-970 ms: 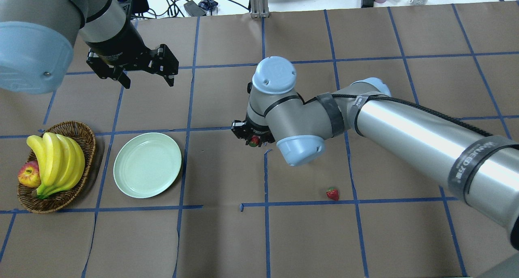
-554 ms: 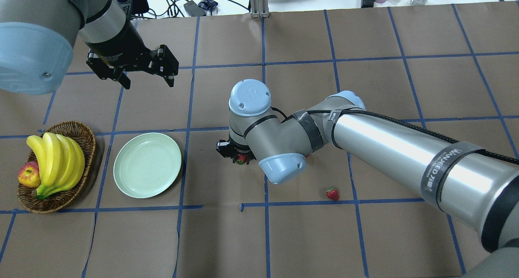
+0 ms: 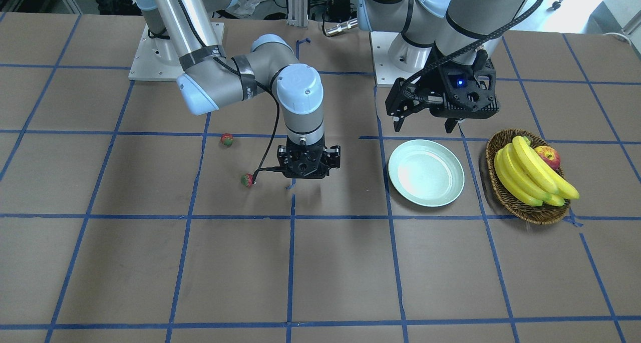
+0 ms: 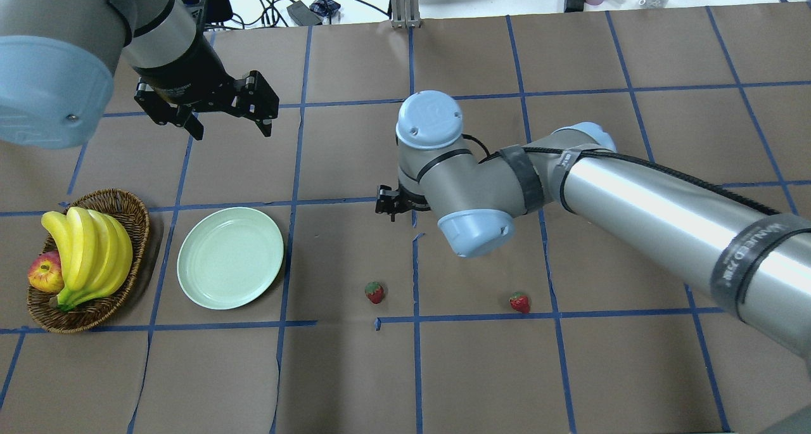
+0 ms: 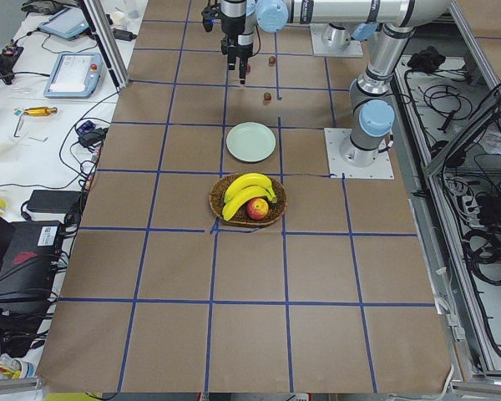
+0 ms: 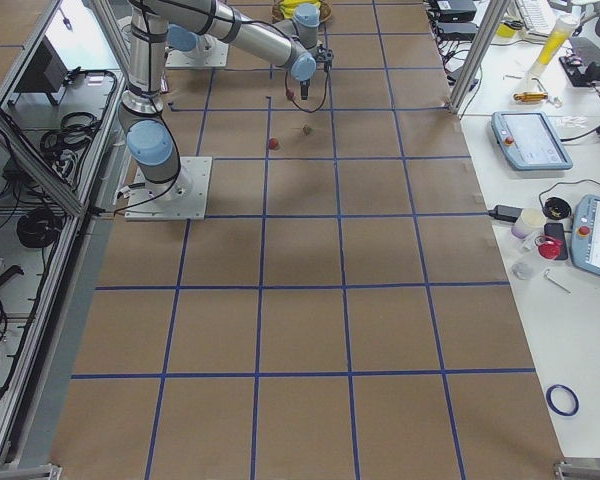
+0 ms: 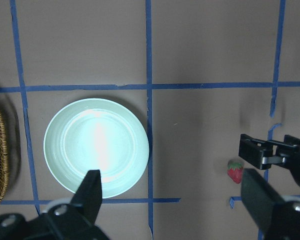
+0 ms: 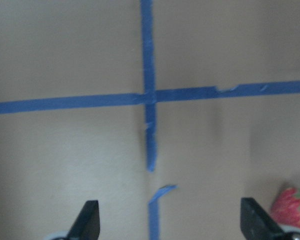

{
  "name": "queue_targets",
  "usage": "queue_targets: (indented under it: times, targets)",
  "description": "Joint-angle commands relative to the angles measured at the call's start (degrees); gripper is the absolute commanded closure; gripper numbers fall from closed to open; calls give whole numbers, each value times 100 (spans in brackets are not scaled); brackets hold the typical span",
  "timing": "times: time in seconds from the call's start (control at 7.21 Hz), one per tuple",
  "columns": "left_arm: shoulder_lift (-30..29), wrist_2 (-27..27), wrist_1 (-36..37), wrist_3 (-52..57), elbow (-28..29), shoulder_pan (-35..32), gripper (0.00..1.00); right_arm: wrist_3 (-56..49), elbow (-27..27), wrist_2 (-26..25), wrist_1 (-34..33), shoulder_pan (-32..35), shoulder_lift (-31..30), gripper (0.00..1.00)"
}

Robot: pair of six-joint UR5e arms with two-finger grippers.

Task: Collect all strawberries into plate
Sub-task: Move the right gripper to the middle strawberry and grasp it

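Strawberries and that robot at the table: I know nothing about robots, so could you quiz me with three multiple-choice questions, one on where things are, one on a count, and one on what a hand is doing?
1. Where do the small red strawberries lie?
A. on the round pale mint plate
B. on the brown paper-covered table
C. in the brown wicker basket

2. How many strawberries can be seen?
A. three
B. four
C. six

3. The right hand is:
A. shut on a strawberry
B. shut on a banana
C. open and empty

Answers:
1 B: all lie on bare brown paper.
2 A: the overhead view shows two, and the right arm hides a third.
3 C: its wrist camera shows the fingers spread wide, with only table between them.
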Motion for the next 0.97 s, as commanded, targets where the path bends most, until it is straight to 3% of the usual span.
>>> queue_targets:
  times: [0.0, 0.42, 0.55, 0.69, 0.83]
  targets:
    - [-4, 0, -61, -9, 7, -9, 0, -1529, 401, -28, 269, -837, -141, 0]
    - [-4, 0, -61, -9, -37, -9, 0, -1446, 711, 25, 137, -830, -36, 0]
    - [-4, 0, -61, -9, -37, -9, 0, -1428, 746, 34, 154, -830, -35, 31]
    - [-4, 0, -61, -9, -37, -9, 0, -1341, 781, 251, 146, -830, -35, 76]
    - [-4, 0, -61, -9, -37, -9, 0, -1314, 782, 462, 146, -830, -44, 100]
